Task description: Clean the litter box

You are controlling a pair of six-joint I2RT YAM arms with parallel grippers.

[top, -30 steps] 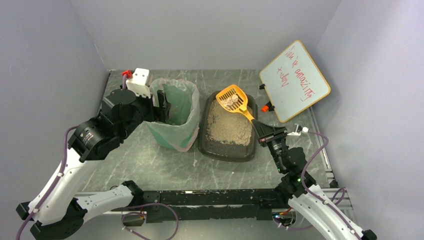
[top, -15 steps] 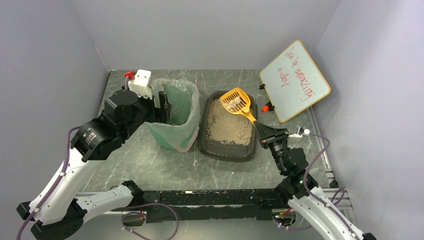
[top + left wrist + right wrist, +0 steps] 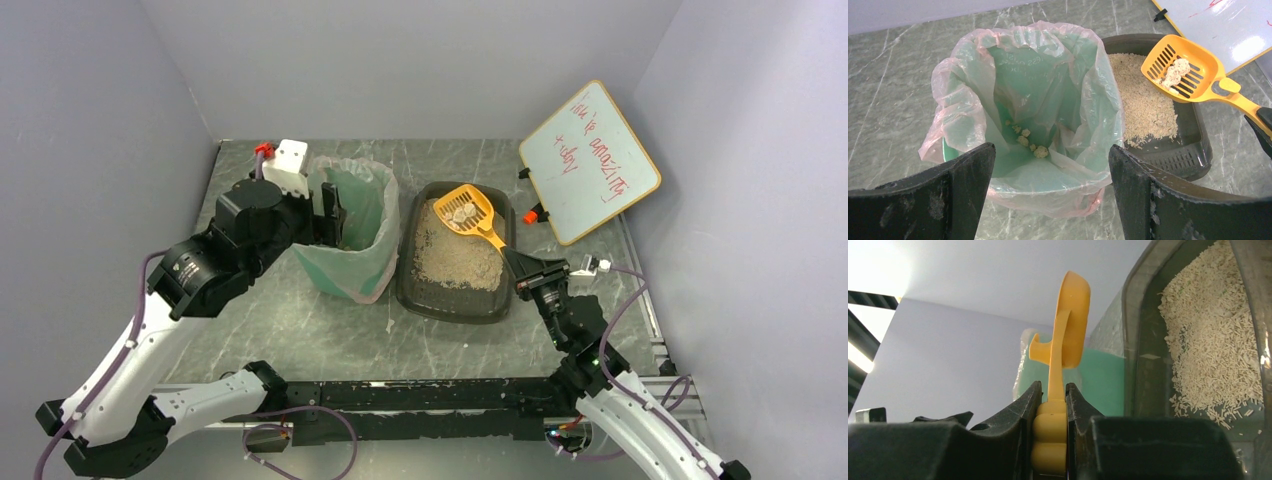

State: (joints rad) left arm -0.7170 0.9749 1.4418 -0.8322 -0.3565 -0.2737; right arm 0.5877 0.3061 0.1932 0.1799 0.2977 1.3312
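The dark grey litter box [image 3: 505, 292] with beige litter sits mid-table, also in the left wrist view [image 3: 1198, 145] and the right wrist view [image 3: 1135, 340]. My right gripper [image 3: 520, 262] [image 3: 1053, 392] is shut on the handle of the orange slotted scoop [image 3: 467, 209] [image 3: 1193, 75] [image 3: 1068, 330]. The scoop hangs over the box's far end and carries pale clumps [image 3: 1174, 75]. My left gripper [image 3: 328, 212] [image 3: 1048, 155] is open and empty over the near rim of the green bin [image 3: 352, 230] [image 3: 1038, 100], which holds a few clumps [image 3: 1030, 142].
A whiteboard [image 3: 588, 162] with red writing leans at the back right, a corner of it in the left wrist view [image 3: 1228, 25]. The bin stands just left of the litter box. Grey walls close in the table on three sides.
My right gripper has drawn the scoop a little down, lower over the litter box. The left arm has barely shifted.
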